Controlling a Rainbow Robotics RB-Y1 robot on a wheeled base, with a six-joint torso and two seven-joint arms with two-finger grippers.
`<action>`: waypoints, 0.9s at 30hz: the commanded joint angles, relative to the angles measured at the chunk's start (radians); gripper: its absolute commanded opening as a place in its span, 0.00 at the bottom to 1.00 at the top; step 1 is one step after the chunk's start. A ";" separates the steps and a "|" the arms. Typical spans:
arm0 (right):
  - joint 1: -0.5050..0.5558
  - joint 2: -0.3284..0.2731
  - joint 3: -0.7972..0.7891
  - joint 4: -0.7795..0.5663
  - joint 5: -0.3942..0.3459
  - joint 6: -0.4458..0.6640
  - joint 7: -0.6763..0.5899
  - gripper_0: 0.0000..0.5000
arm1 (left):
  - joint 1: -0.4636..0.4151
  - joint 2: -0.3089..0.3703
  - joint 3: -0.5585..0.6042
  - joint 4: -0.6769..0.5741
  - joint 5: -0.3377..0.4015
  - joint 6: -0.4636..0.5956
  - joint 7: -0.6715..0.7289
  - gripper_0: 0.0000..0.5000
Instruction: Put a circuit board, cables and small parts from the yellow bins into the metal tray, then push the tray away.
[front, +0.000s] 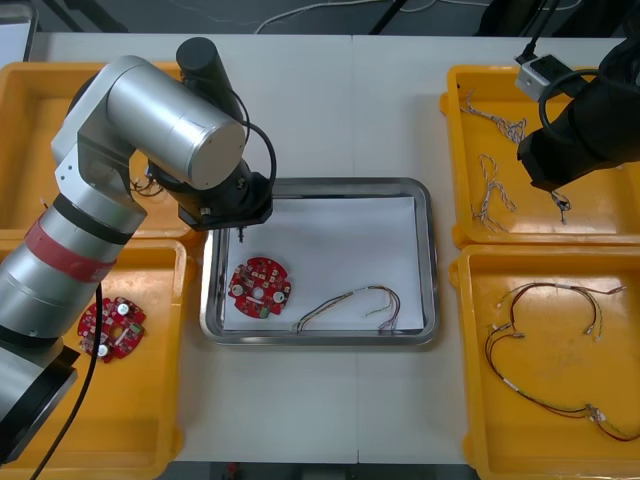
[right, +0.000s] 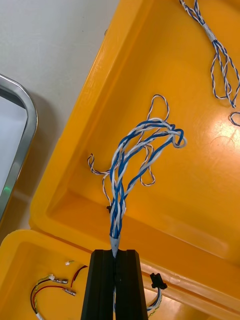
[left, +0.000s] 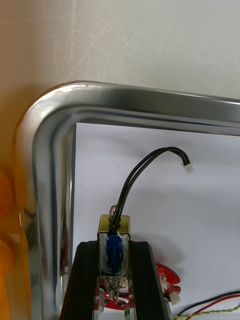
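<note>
circuit board (front: 260, 287), red-yellow cable (front: 350, 300) in metal tray (front: 318, 185)
left hand (left: 115, 245) clamps small metal part (left: 115, 230) above it, right hand (right: 115, 252) a blue-white cable (right: 135, 150); push pending.

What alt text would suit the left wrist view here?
The left end effector is shut on a small metal part with two black leads, over the metal tray's white inside near its corner. A red circuit board lies close by.
</note>
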 joint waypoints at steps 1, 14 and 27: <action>0.002 -0.007 0.008 -0.034 -0.008 0.004 -0.037 0.00 | -0.055 -0.033 -0.019 0.016 -0.029 -0.013 -0.135 0.00; 0.002 -0.007 0.008 -0.034 -0.008 0.004 -0.037 0.00 | -0.084 -0.049 -0.020 0.114 -0.085 -0.093 -0.167 0.00; 0.002 -0.007 0.008 -0.034 -0.008 0.004 -0.037 0.00 | -0.090 -0.058 -0.020 0.148 -0.091 -0.125 -0.186 0.00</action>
